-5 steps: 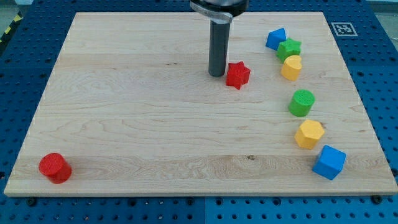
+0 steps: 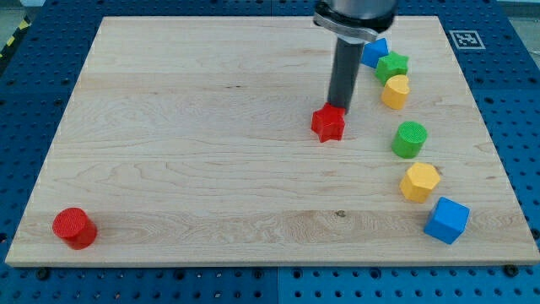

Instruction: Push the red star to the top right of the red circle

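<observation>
The red star [image 2: 328, 124] lies right of the board's middle, in the upper half. My tip [image 2: 341, 107] stands just above and slightly right of the star, touching its upper right edge. The red circle [image 2: 74, 227] sits far away at the board's bottom left corner.
A column of blocks runs down the view's right: a blue block [image 2: 375, 52], a green star [image 2: 392, 65], a yellow block [image 2: 395, 91], a green circle [image 2: 410, 139], a yellow hexagon [image 2: 419, 181] and a blue cube [image 2: 446, 220]. The wooden board [image 2: 186, 160] ends near all sides.
My tip moved from the star's left side to its upper right side. The star has shifted a little down and right.
</observation>
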